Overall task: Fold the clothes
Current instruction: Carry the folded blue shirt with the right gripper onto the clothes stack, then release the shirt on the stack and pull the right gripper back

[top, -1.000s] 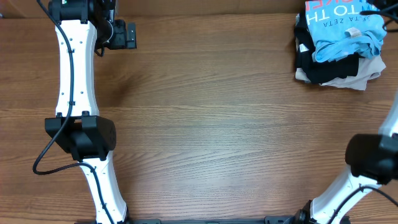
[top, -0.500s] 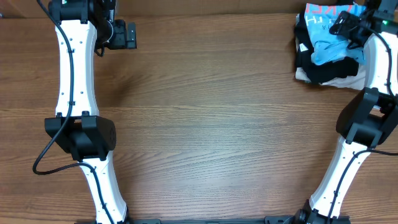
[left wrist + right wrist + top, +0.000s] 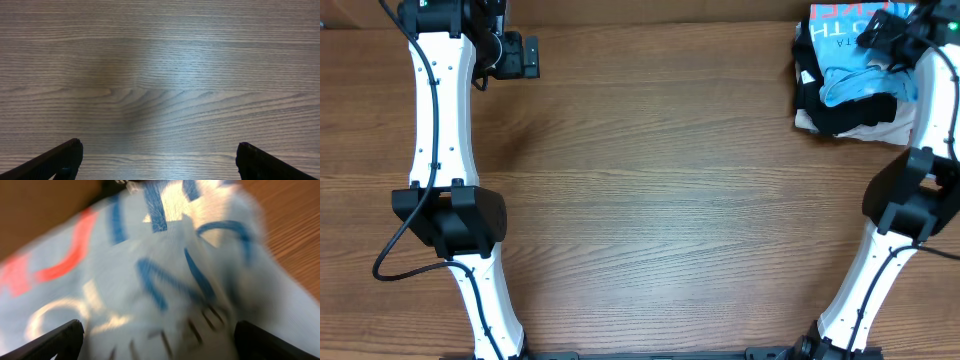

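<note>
One wood-grain worktop (image 3: 670, 200) fills most of the overhead view, and it is all that the left wrist view shows, bare between the left jaws. Two white arms rise from the near edge. The left arm (image 3: 435, 110) reaches to the far left corner, where its black head is partly cut off by the frame edge. The right arm (image 3: 870, 275) reaches to the far right corner, and its head hangs over a heap of clothing, hiding part of it. Directly under and ahead of the right jaws lies the light blue T-shirt (image 3: 855, 85), on top of the heap, its red-and-white lettering cut off by the top edge of the overhead view. In the right wrist view the T-shirt (image 3: 165, 280) is so close that it is smeared, with only blue, white and red strokes readable as shapes and none as words. Below the shirt are black garments (image 3: 830, 115), and under those a beige cloth (image 3: 870, 133) peeks out. The left jaws stand wide apart, their fingertips (image 3: 62, 159) at the bottom corners. The right jaws are equally wide, their fingertips (image 3: 57, 341) flanking the cloth; whether they touch it cannot be told through the blur.
</note>
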Controlling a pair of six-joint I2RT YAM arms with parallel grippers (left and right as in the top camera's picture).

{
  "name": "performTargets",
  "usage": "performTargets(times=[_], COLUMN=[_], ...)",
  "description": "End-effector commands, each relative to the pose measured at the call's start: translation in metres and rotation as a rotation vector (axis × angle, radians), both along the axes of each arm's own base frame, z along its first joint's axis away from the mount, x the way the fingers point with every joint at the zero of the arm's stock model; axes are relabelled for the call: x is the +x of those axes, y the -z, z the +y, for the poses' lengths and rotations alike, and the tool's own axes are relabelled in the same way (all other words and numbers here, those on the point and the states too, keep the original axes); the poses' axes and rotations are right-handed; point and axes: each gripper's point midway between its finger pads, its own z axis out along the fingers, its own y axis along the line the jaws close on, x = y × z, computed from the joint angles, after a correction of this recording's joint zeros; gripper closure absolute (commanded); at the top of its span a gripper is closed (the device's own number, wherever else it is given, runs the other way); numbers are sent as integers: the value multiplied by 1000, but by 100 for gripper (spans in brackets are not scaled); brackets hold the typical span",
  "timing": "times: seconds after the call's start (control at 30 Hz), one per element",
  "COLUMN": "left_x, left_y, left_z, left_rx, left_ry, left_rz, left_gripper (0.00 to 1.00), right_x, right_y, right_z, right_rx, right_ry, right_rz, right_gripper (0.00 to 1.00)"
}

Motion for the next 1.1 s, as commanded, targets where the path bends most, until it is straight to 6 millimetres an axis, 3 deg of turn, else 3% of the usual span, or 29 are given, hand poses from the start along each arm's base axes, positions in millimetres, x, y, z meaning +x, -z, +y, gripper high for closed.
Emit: performTargets(times=[0.0, 0.1, 0.2, 0.3, 0.4, 0.57, 0.77, 0.87, 1.07], left_x=[2, 2, 2, 2, 2, 2, 2, 2, 2], left_y=[-10, -10, -10, -10, -10, -10, -10, -10, -10], left_z=[1, 1, 1, 1, 1, 1, 1, 1, 1], left_rx=[-1, -1, -1, -1, -1, -1, -1, -1, -1], left_ry=[11, 11, 11, 11, 11, 11, 11, 11, 11], left_rz=[-30, -30, -30, -30, -30, -30, -30, -30, -30], left_gripper=[0, 0, 0, 0, 0, 0, 0, 0, 0], right_x=[-45, -86, -122, -152, -171, -178, -177, -190, -224], right_y=[-202, -276, -332, -367, -387, -393, -370, -361, -370], right_z=[16, 31, 44, 55, 62, 64, 65, 78, 108], right_rx=[-126, -168, -209, -235, -250, -254, -226, -210, -234], right_ry=[3, 2, 4, 4, 4, 4, 2, -9, -19], right_rz=[-321, -441, -554, -627, -671, -683, -604, -549, -532], right_gripper=[0, 0, 0, 0, 0, 0, 0, 0, 0])
